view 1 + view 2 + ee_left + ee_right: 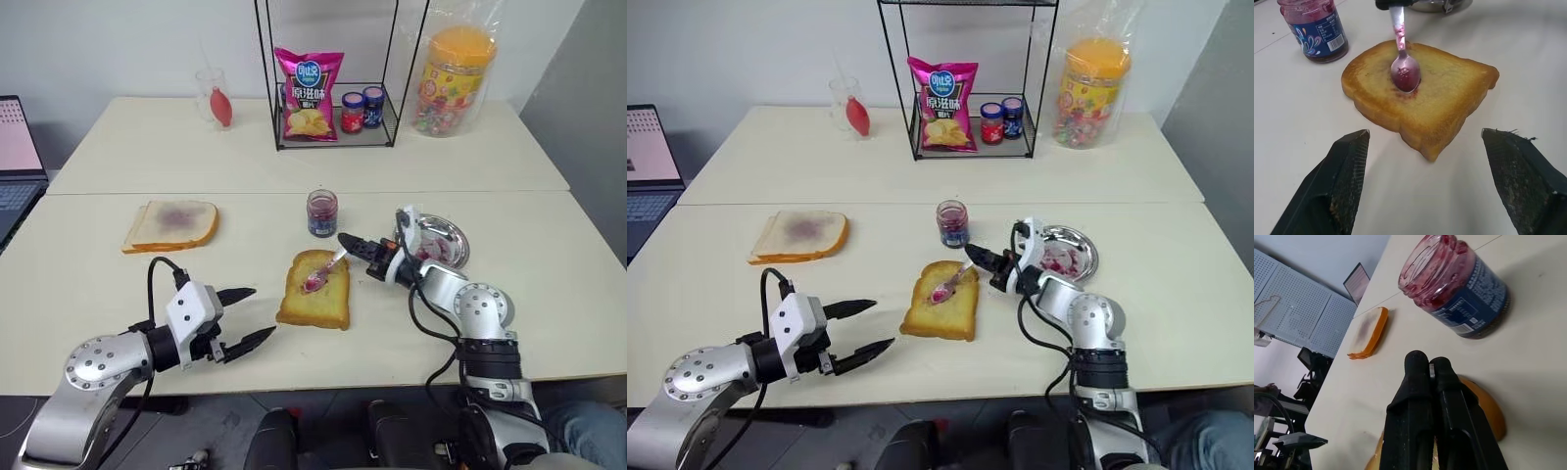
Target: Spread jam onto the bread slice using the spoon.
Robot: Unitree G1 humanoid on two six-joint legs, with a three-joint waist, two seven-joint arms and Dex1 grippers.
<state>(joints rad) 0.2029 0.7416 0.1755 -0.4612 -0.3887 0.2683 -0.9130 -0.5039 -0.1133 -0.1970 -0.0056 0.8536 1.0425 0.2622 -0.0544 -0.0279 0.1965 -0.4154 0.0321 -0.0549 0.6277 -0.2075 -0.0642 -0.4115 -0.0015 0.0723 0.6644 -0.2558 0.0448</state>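
Note:
The golden bread slice (pixel 314 290) lies flat on the table, near the front middle. The spoon (pixel 323 273) rests bowl-down on its top, the bowl (pixel 1405 73) smeared with red jam and a small red patch under it. My right gripper (pixel 345 240) reaches in from the right and is shut on the spoon's handle; its fingers (pixel 1415 382) are pressed together. The open jam jar (pixel 321 212) stands just behind the bread. Left of the slice my left gripper (pixel 265 311) is open and holds nothing, pointing at the bread (pixel 1440 98) a short way off.
A paler slice with a purplish stain (pixel 171 223) lies at the left. A round steel dish (pixel 441 240) sits behind my right arm. At the back stand a wire rack (pixel 333 98) with a chips bag and two lidded jars, a candy jar (pixel 453 78) and a glass (pixel 214 98). A laptop (pixel 15 157) is far left.

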